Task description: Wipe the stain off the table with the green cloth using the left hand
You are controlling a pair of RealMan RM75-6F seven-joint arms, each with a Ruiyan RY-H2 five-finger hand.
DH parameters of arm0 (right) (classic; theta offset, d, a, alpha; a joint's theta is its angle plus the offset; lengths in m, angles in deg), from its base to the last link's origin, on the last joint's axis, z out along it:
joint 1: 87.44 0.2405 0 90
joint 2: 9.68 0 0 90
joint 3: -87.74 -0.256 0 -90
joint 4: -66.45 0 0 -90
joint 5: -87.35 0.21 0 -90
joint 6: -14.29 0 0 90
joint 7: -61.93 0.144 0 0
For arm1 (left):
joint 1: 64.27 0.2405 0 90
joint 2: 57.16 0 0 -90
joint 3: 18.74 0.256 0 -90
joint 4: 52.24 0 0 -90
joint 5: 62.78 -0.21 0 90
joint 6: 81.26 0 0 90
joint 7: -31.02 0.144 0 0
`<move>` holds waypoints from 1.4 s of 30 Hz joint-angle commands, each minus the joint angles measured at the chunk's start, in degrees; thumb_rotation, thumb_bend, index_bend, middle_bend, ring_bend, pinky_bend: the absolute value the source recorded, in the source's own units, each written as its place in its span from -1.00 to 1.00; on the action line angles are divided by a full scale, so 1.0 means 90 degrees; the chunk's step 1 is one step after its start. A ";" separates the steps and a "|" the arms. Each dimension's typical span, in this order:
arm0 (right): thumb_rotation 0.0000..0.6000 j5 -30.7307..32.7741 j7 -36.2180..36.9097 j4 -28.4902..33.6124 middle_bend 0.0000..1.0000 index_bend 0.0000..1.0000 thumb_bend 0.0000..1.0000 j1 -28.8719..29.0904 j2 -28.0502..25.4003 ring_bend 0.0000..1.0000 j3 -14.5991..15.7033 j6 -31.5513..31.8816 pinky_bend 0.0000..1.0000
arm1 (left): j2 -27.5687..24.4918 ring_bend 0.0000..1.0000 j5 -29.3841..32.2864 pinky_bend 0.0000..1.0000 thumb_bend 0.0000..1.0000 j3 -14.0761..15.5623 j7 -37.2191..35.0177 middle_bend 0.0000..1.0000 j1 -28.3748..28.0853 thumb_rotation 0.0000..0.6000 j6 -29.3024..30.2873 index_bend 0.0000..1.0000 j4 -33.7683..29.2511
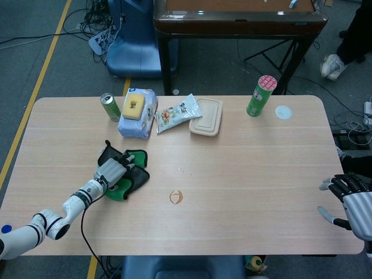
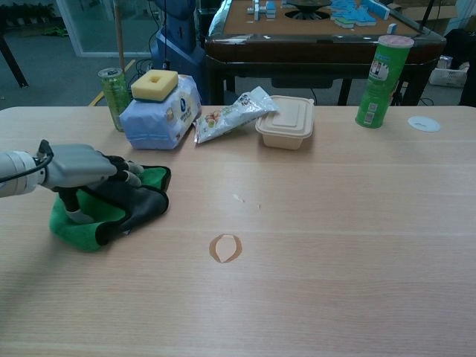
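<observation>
Pale wood table [image 1: 244, 168] spreads under me. At its far edge sit a blue wipes pack [image 1: 138, 114] with a yellow sponge [image 2: 155, 84] on top, a closed beige lunch box [image 1: 206, 117], and a green tube can [image 1: 261, 96]. My left hand [image 2: 78, 168] rests its fingers [image 2: 125, 172] on the green cloth [image 2: 104, 204], near left. The stain [image 2: 224, 248] lies right of it. My right hand [image 1: 351, 200] hovers far right, fingers apart.

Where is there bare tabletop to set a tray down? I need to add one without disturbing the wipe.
Bare wood lies between the stain and the right hand, below the green canister. Crowded: the back-left row from the can to the food box, and around the green cloth under the left hand.
</observation>
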 commanded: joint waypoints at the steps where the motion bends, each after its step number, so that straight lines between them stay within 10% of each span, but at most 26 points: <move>1: 1.00 -0.0003 -0.0001 0.0002 -0.30 -0.20 -0.41 0.0001 0.0000 -0.54 -0.0003 -0.0001 -0.60 | 0.0011 -0.82 0.0020 -0.56 -0.62 0.0037 -0.0032 -0.98 0.0014 1.00 0.0000 -0.53 0.0036; 19: 1.00 -0.0069 -0.0078 0.0108 -0.29 -0.20 -0.41 -0.0005 -0.0038 -0.54 -0.0018 0.0031 -0.61 | 0.0124 0.12 -0.0256 0.65 -0.62 0.0201 -0.1131 0.10 0.0184 1.00 0.0628 0.20 0.0247; 42: 1.00 -0.0168 -0.0008 0.0070 -0.29 -0.20 -0.41 -0.0032 -0.0035 -0.54 -0.0022 0.0123 -0.61 | -0.0562 0.48 -0.0227 1.00 -0.61 -0.0133 -0.1997 0.42 0.0264 1.00 0.1389 0.37 -0.1773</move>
